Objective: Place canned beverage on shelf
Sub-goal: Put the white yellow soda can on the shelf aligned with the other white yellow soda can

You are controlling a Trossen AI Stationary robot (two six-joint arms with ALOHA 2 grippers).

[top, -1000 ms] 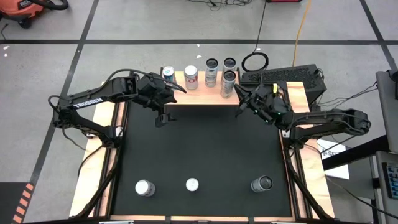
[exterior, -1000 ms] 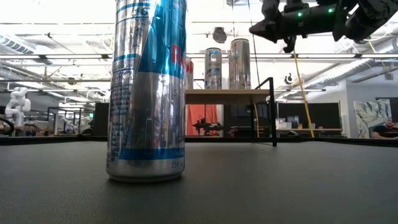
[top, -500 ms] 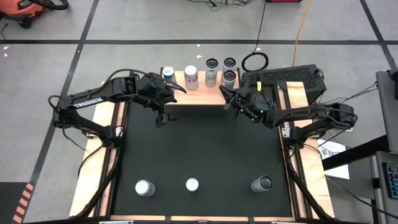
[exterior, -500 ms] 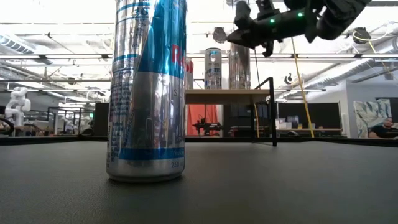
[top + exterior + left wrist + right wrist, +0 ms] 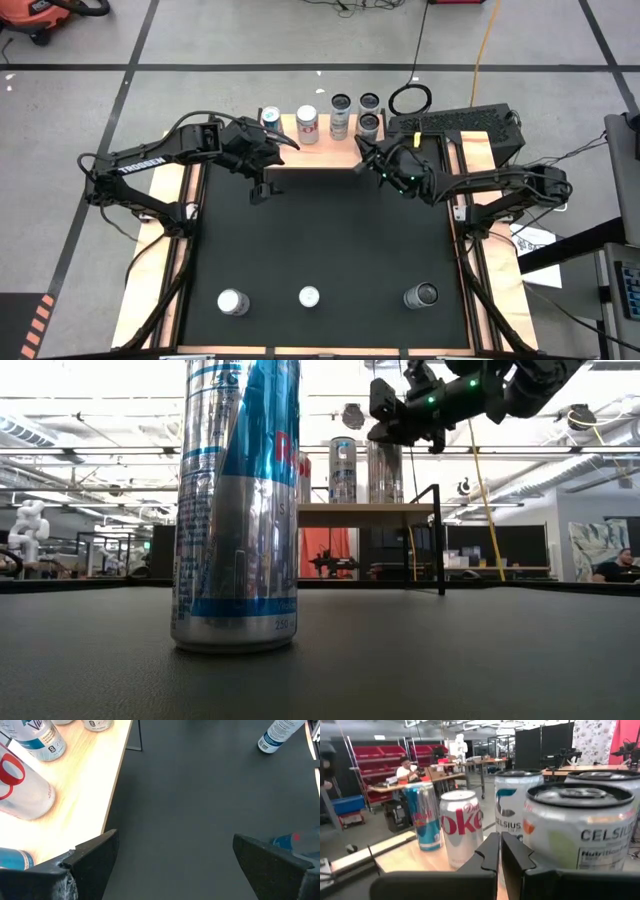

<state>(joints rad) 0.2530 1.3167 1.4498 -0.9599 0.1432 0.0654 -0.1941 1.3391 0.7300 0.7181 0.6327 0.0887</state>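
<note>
The shelf, pale wood on black legs, stands at the table's far edge and carries several cans: a blue Red Bull, a Diet Coke and Celsius cans. My right gripper is shut and level at the shelf's right part, pointing at these cans, with the nearest Celsius can just beside it. My left gripper hangs open over the mat at the shelf's left front corner, holding nothing. Three more cans stand upright along the near edge. My right gripper's shut fingers stand right beside the lower side wall of the nearest Celsius can, coming level from the table's right. I cannot tell whether they touch it.
A tall Red Bull can stands on the mat close to the low camera. A black case and a cable ring lie beyond the table's far right. The black mat between shelf and near cans is free.
My right gripper has gone toward the table's left and a little toward the far edge, in over the shelf's right part toward the cans, and has rolled slightly. It stays shut.
</note>
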